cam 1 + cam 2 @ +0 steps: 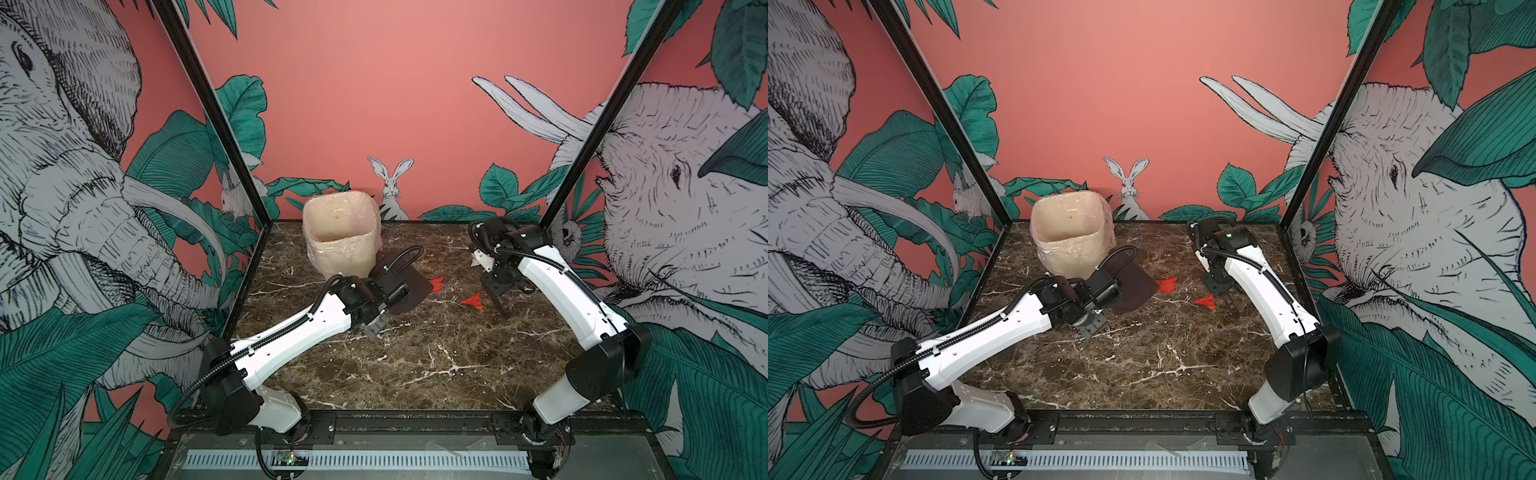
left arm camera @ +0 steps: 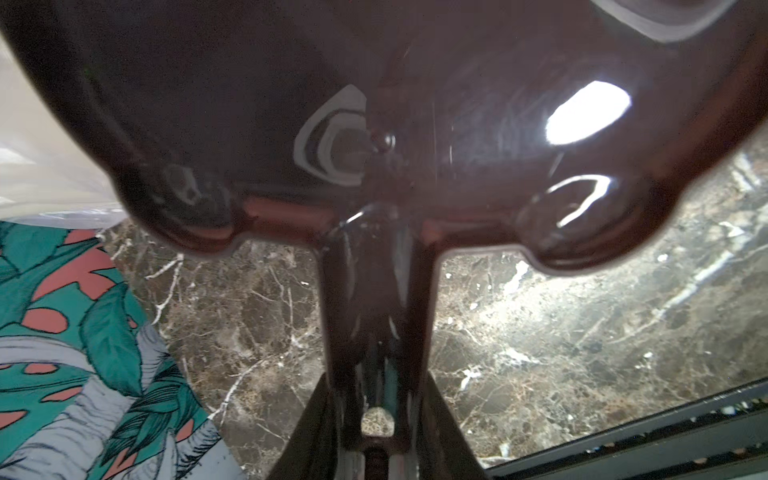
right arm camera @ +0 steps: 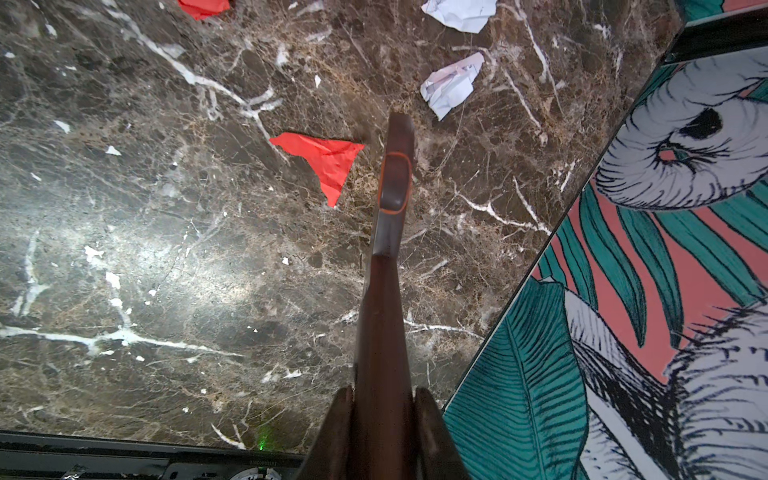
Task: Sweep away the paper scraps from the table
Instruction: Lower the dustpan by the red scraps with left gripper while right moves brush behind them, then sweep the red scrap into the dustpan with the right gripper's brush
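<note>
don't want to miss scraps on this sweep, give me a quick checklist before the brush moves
1. left gripper clamped on dustpan handle: ok
2. right gripper clamped on brush: ok
3. red scraps between brush and dustpan: ok
4. dustpan lip flat on table: cannot tell
5. white scraps in the sweep path: not ok, they lie on the brush's far side from the red ones

Coral-pink back wall (image 1: 374,104) straight ahead, a drawn white rabbit (image 1: 390,185) peeking up between teal leaves (image 1: 498,187). A sketched grey elephant (image 1: 62,166) fills the left side wall, a sketched rhino (image 1: 673,174) the right. Black frame posts (image 1: 216,112) climb from the far corners, and a grey slotted panel (image 1: 374,459) runs along the front.
</note>
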Controlling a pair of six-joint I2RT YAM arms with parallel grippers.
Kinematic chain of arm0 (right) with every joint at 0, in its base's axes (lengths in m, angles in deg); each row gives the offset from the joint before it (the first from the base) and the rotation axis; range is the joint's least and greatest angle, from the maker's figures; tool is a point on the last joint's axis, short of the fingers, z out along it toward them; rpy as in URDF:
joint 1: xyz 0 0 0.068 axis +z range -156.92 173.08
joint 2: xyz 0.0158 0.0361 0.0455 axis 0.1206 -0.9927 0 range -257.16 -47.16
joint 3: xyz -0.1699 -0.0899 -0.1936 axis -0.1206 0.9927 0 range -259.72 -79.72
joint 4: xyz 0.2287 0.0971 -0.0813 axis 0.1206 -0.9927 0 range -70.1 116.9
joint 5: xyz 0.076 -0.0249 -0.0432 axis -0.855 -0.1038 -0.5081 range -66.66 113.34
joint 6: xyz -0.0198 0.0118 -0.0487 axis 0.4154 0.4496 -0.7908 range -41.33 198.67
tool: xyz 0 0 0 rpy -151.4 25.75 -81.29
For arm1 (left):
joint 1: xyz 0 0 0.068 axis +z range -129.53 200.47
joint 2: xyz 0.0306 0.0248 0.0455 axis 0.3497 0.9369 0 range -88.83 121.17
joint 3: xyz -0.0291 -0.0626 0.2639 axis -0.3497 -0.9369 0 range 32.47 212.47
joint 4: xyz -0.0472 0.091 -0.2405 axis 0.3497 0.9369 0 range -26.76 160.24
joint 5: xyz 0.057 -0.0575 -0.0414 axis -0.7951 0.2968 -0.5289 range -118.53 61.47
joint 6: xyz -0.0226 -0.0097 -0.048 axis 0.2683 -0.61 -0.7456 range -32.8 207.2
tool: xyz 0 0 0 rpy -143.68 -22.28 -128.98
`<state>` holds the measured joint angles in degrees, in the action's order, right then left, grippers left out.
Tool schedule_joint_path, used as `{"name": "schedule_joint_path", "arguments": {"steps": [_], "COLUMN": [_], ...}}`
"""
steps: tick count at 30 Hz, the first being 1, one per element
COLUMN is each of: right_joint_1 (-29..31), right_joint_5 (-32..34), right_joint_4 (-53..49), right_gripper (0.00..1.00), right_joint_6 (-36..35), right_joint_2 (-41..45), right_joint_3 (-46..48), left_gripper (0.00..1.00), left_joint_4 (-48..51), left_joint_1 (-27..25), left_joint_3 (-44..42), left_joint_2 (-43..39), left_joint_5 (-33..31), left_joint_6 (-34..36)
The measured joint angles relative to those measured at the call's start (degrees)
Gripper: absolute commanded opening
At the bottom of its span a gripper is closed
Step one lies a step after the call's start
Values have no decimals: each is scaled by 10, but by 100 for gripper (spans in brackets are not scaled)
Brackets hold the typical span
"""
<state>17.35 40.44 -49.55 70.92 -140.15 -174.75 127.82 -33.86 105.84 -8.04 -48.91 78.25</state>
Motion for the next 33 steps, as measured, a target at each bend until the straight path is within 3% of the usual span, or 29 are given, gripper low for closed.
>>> {"name": "schedule_joint_path", "arguments": {"steps": [17,33], "right_joint_1": [61,132], "right_joint_5": [13,-63], "right_joint_4": [-18,-38], "right_gripper": [0,0], "right_joint_6": [-14,24], "right_joint_2": [-57,-33], "right_joint_3": [-32,-31], "left_gripper": [0,0], "left_joint_4": [-47,-49], "left_joint_1": [-27,-75], "left_joint_3": [-82,-121], "left_joint_2": [0,27], "left_joint_5": [62,87], "left_joint_6": [-37,-55]}}
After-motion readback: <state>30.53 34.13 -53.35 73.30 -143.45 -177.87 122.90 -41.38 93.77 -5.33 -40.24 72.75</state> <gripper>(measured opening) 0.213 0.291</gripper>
